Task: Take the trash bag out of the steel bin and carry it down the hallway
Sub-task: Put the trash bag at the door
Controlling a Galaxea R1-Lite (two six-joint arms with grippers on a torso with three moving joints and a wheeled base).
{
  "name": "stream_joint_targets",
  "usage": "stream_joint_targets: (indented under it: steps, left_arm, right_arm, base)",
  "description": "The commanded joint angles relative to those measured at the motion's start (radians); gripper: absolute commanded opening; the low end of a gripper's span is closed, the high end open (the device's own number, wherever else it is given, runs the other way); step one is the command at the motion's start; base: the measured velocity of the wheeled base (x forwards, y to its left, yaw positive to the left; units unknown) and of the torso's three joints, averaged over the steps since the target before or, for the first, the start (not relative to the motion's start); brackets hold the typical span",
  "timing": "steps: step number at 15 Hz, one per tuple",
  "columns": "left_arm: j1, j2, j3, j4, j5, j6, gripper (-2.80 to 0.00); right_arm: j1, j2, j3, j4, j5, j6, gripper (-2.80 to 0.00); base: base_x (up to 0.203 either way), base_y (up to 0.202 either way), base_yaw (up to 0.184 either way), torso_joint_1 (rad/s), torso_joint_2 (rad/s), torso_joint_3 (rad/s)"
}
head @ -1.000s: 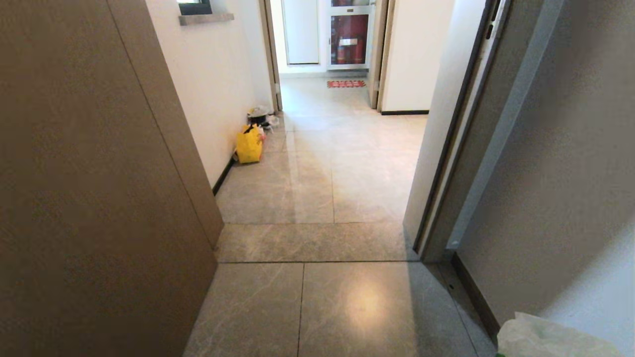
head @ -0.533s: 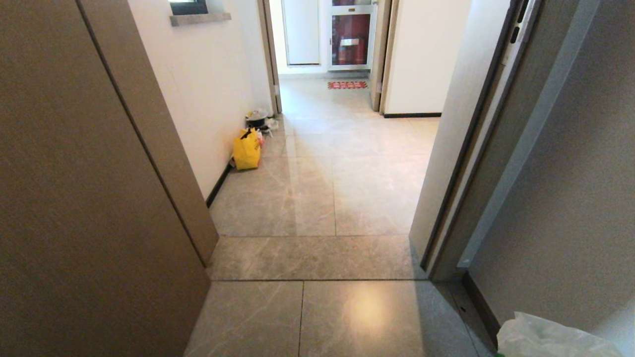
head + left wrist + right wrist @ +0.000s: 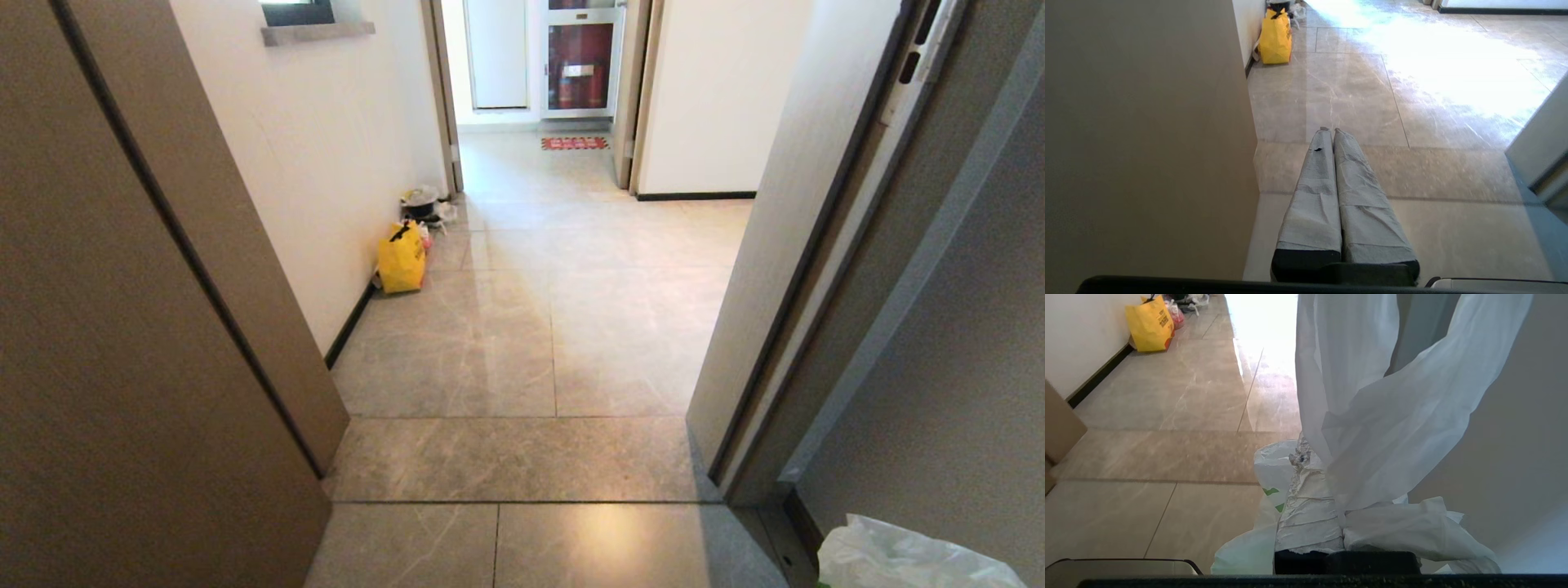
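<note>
The trash bag [image 3: 898,559], thin white plastic with green print, shows at the lower right corner of the head view. In the right wrist view the bag [image 3: 1380,428] drapes over my right gripper [image 3: 1310,465], which is shut on its bunched plastic; one taped finger [image 3: 1306,514] shows and the other is covered by the bag. My left gripper [image 3: 1330,131] is shut and empty, held above the floor tiles beside a brown panel. The hallway [image 3: 555,327] of glossy grey tiles runs ahead through a doorway. The steel bin is out of view.
A brown door panel [image 3: 122,327] stands close on the left and a door frame [image 3: 784,310] close on the right. A yellow bag [image 3: 402,260] and a small heap of bags [image 3: 424,202] lie along the left wall. A red mat [image 3: 574,143] lies farther on.
The whole head view has shifted: the camera has come nearer the doorway, and the threshold and both door edges have slid down and outward. The bag stays in the same corner.
</note>
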Motion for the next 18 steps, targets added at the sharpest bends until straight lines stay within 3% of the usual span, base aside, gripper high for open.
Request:
stream_joint_targets:
  steps: [1,18]
  left_arm:
    - [0.000,0.002,0.000,0.001,0.000,-0.001,-2.80]
    - [0.000,0.002,0.000,0.001,0.000,-0.005,-2.80]
  right_arm:
    - [-0.001,-0.001,0.000,0.000,0.000,-0.001,-2.80]
    - [-0.001,-0.001,0.000,0.000,0.000,-0.001,-2.80]
  base:
    - [0.190,0.000,0.000,0.004,0.00,0.006]
    - [0.192,0.000,0.000,0.002,0.00,0.003]
